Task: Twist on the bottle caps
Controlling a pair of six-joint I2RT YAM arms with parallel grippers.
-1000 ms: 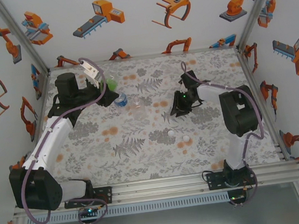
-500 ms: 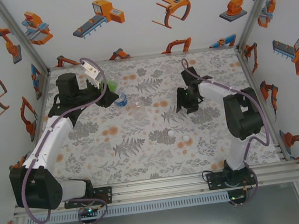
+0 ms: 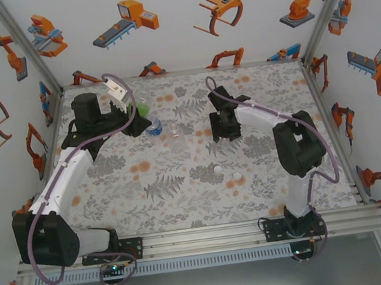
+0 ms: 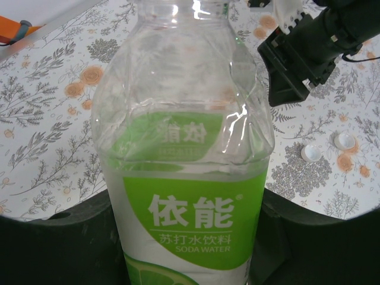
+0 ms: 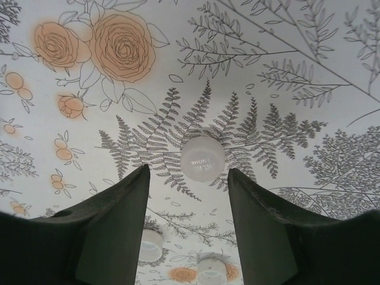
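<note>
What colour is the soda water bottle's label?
The label is green with white lettering; see left wrist view.

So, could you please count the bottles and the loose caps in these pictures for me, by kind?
Bottles: 3 (green-labelled bottle, blue-labelled bottle, clear bottle)
Caps: 3 (upper cap, lower left cap, lower right cap, as the right wrist view has them)
Total: 6

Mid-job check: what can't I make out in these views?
- Left wrist: mouth of the green-labelled clear plastic bottle, cut off by top edge.
- Right wrist: small white round plastic cap, partly behind a finger of the right pincer.
- Top external: whether the plain clear plastic bottle is capped; too small.
</note>
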